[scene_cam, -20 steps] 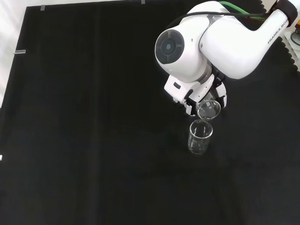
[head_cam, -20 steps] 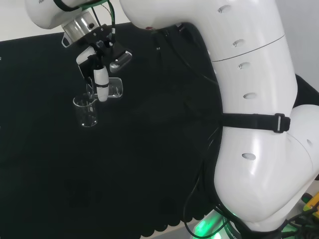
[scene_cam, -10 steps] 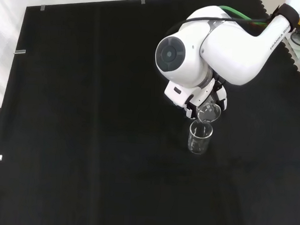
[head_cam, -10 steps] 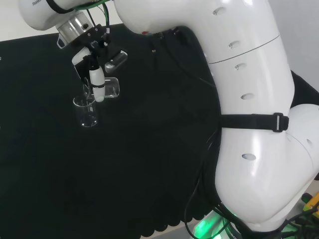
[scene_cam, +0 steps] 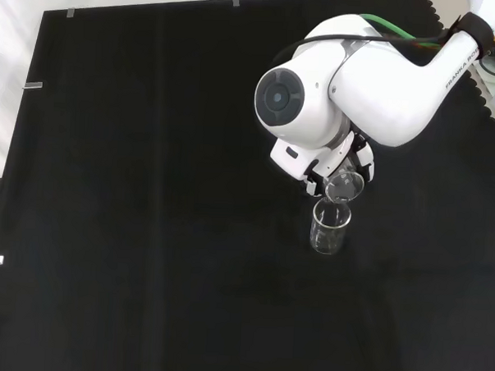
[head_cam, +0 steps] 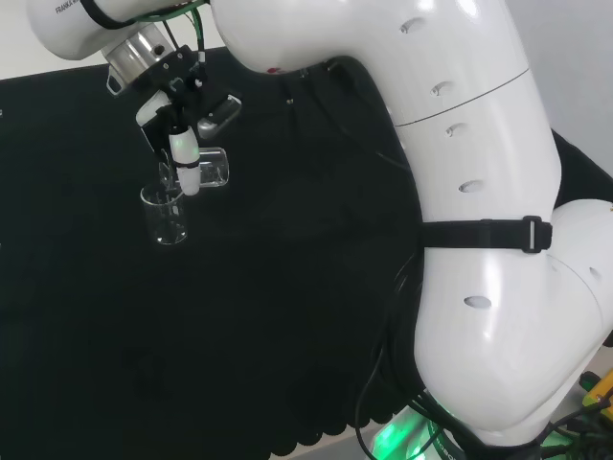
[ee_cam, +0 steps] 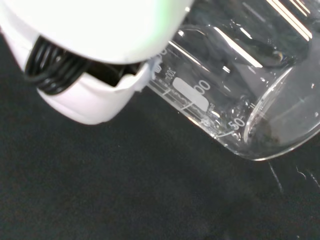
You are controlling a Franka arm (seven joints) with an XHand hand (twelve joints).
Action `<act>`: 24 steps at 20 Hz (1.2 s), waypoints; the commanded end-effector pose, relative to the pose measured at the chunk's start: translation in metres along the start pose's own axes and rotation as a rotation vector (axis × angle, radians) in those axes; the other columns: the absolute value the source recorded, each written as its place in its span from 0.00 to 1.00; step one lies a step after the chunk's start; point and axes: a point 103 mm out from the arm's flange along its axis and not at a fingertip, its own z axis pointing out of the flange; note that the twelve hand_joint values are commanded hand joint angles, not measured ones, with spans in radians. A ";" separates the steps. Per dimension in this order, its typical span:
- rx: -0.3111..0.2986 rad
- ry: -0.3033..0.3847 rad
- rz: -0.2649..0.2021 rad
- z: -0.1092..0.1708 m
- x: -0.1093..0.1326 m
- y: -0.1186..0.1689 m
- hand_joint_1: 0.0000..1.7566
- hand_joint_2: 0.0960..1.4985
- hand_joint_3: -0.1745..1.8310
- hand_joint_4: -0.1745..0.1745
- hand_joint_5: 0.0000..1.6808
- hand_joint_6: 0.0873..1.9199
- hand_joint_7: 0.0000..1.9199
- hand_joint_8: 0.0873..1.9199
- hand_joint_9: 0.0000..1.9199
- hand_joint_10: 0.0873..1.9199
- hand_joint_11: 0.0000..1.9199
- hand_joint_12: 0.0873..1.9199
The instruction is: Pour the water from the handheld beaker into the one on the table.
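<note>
In the upper left of the head view the hand has its two fingers closed on a clear glass beaker, which is tipped well over on its side with its mouth toward a second beaker standing upright on the black cloth just below. In the front view, right of centre, the held beaker's round mouth sits directly above the rim of the standing beaker, the two nearly touching; whether they actually meet cannot be told. The arm's large white link with its round grey cap covers most of the hand there. In the wrist view a white part of the hand lies against the graduated wall of the tilted beaker, with its closed base in view. Around the standing beaker the cloth is bare: wide room toward the left and bottom of the front view, less toward the scalloped right edge near the arm.
</note>
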 end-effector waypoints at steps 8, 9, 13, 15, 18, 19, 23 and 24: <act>0.045 -0.043 0.023 -0.001 0.002 0.001 0.83 0.26 0.55 0.00 0.74 0.32 0.76 0.24 0.70 0.41 0.52 0.43; 0.047 -0.047 0.025 -0.001 0.002 0.001 0.83 0.26 0.55 0.00 0.74 0.32 0.76 0.24 0.70 0.41 0.52 0.43; 0.051 -0.053 0.034 -0.002 0.002 0.000 0.83 0.26 0.55 0.00 0.74 0.32 0.76 0.24 0.70 0.41 0.52 0.43; 0.051 -0.054 0.034 -0.003 0.003 0.000 0.83 0.26 0.55 0.00 0.74 0.32 0.76 0.24 0.70 0.41 0.52 0.43; 0.051 -0.053 0.034 -0.004 0.003 0.000 0.83 0.26 0.55 0.00 0.74 0.32 0.76 0.24 0.70 0.41 0.52 0.43; 0.051 -0.053 0.034 -0.004 0.003 0.000 0.83 0.26 0.55 0.00 0.74 0.32 0.76 0.24 0.70 0.41 0.52 0.43; 0.059 -0.067 0.039 -0.005 0.003 -0.001 0.83 0.26 0.55 0.00 0.74 0.32 0.76 0.24 0.70 0.41 0.52 0.43; 0.059 -0.069 0.042 -0.005 0.003 -0.002 0.83 0.26 0.55 0.00 0.74 0.32 0.76 0.24 0.70 0.41 0.52 0.43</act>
